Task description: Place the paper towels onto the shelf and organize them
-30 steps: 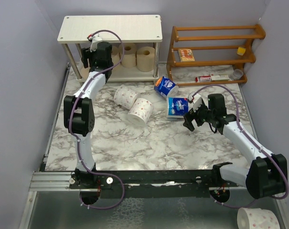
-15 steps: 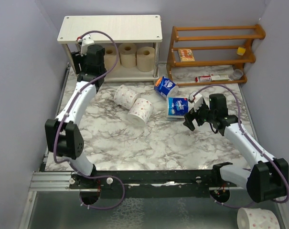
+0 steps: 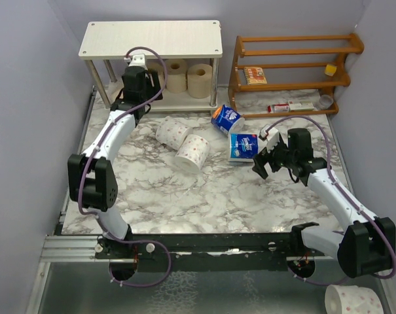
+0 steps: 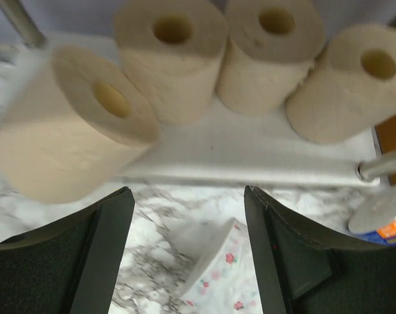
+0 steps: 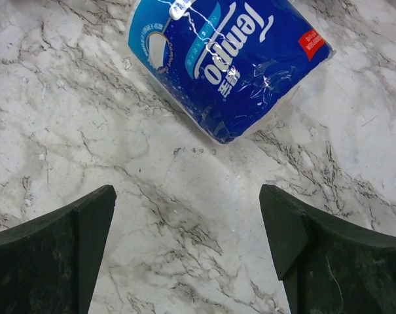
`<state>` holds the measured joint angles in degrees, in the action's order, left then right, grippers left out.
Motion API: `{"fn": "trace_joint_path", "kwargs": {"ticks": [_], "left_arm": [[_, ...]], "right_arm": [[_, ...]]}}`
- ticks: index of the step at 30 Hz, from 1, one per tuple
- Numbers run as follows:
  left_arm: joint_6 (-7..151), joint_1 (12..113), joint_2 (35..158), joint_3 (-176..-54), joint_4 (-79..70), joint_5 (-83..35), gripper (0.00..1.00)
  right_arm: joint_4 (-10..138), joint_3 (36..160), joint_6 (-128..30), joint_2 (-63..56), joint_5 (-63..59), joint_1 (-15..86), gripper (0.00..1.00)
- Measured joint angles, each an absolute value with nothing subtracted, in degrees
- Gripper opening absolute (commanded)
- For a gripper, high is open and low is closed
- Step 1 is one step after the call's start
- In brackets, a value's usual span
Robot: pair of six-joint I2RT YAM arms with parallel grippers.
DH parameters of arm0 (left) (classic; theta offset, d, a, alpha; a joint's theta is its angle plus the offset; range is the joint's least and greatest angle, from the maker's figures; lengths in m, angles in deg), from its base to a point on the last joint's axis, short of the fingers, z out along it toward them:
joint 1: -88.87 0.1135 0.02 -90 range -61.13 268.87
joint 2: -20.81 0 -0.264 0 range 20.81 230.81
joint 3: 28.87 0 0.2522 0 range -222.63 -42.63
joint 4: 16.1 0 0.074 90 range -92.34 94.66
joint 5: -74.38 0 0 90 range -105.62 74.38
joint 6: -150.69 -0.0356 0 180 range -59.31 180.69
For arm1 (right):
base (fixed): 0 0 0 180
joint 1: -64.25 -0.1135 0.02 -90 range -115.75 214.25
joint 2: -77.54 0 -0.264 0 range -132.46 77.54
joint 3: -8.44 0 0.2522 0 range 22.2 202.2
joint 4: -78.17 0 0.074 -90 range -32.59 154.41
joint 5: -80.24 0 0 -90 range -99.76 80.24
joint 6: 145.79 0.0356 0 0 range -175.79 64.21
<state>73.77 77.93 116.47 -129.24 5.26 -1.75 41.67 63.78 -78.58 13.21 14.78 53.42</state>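
Note:
The shelf [image 3: 152,38] stands at the back left. Tan paper towels [image 3: 177,75] sit on its lower board [image 4: 237,157]. The left wrist view shows several tan rolls, the leftmost [image 4: 73,124] blurred and tilted at the board's edge. My left gripper [image 3: 144,91] [image 4: 188,196] is open and empty just in front of the lower tier, above a pink-dotted roll [image 4: 217,275]. Two pink-dotted rolls [image 3: 172,132] [image 3: 193,152] and two blue-wrapped rolls [image 3: 226,120] [image 3: 243,146] lie on the marble. My right gripper [image 3: 260,167] [image 5: 186,196] is open and empty just short of a blue roll [image 5: 227,62].
An orange-brown wooden rack [image 3: 289,65] with small items stands at the back right. A metal shelf leg [image 4: 381,167] stands right of the tan rolls. Another dotted roll [image 3: 353,301] lies off the table at the bottom right. Grey walls close both sides.
My left gripper has swung from the shelf's left side to the right and drawn back a little from the lower tier, empty. The right arm has barely moved.

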Motion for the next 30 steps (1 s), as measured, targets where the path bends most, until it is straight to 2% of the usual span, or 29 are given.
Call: {"fn": "trace_joint_path", "kwargs": {"ticks": [5, 12, 15, 22, 30], "left_arm": [[79.26, 80.03, 125.65, -132.96, 10.22, -11.87, 0.69], [80.02, 80.99, 137.30, -154.22, 19.68, -16.20, 0.66], [80.09, 80.90, 138.89, -158.07, 20.05, -17.71, 0.66], [79.41, 80.40, 139.53, -159.08, 22.41, -19.74, 0.66], [77.73, 80.42, 138.33, -155.21, 19.86, -15.87, 0.65]], "right_arm": [[41.71, 63.78, -78.56, 13.14, 13.51, 53.86, 0.95], [41.71, 63.78, -78.58, 12.75, 13.42, 53.88, 0.95], [41.71, 63.78, -78.60, 12.66, 13.44, 53.88, 0.95], [41.69, 63.78, -78.60, 12.18, 13.47, 53.88, 0.95], [41.69, 63.78, -78.60, 12.03, 13.47, 53.88, 0.95]]}}
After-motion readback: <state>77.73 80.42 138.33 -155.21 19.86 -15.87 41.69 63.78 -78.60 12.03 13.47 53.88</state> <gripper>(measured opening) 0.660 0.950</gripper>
